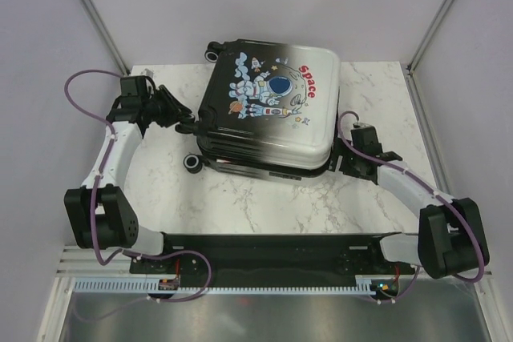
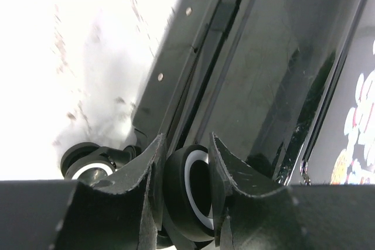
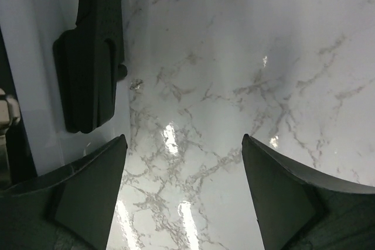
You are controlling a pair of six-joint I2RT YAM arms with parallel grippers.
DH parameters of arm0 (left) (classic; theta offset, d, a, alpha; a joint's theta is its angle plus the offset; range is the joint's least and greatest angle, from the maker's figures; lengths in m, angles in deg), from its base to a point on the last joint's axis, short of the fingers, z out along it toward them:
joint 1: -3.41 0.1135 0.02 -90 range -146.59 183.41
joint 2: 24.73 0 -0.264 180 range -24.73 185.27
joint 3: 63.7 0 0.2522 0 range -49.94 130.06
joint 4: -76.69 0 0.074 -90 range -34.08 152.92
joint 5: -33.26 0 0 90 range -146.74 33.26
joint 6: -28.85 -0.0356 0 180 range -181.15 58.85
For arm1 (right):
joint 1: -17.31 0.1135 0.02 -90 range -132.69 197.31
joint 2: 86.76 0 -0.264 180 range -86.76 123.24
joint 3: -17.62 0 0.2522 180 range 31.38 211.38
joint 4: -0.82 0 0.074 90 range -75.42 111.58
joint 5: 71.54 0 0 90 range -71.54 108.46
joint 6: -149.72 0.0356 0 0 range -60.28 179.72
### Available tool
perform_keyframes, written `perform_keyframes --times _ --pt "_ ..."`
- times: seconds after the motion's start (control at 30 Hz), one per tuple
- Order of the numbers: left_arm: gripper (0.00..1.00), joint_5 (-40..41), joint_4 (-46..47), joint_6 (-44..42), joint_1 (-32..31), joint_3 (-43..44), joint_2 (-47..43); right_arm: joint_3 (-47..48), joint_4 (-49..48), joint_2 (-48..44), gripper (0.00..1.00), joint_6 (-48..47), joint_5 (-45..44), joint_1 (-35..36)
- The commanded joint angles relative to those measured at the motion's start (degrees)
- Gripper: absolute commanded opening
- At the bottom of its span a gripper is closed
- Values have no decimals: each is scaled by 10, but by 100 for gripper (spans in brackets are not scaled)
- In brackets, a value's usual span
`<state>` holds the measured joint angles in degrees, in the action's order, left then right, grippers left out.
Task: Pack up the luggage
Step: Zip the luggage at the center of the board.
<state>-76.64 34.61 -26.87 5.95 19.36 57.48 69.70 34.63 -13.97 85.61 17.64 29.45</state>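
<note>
Packing rig, three views, read from the near edge outward. Lower centre of the overhead frame: bare marble counter (image 1: pixel 240 206). Right of centre: my right gripper (image 3: pixel 183 141) sits just beside the lower right corner of the luggage (image 1: pixel 268 110), fingers well apart over bare marble; a black fitting (image 3: pixel 88 57) on the white shell shows at the upper left of its wrist view. Left of centre: my left gripper (image 2: pixel 186 144) straddles a black, white-ringed wheel (image 2: pixel 190 194) on the luggage's left side; whether the fingers clamp it I cannot tell. Luggage: lying flat, astronaut print upward, upper centre of the counter.
</note>
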Motion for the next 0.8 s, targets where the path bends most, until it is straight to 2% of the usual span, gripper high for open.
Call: perform_keyframes --times 0.0,0.1,0.2,0.23,0.37,0.53,0.67,0.77 --pt "2 -66 18 -10 -6 35 6 32 -113 10 88 16 45 51" --pt "2 -70 19 -10 -1 47 9 29 -109 -14 91 -37 35 51" --pt "2 -77 18 -11 2 60 17 23 -110 -47 92 -140 54 49" --pt "2 -77 18 -11 2 65 21 23 -109 -56 93 -204 63 50" --pt "2 -86 16 -16 7 74 31 12 -120 -96 95 -325 151 37" --pt "2 -95 13 -20 11 80 39 29 -90 -71 96 -388 251 18" --pt "2 -97 9 -27 11 80 41 32 -85 -50 94 -392 280 18" --pt "2 -101 5 -31 11 81 38 44 -50 -65 93 -406 265 18"
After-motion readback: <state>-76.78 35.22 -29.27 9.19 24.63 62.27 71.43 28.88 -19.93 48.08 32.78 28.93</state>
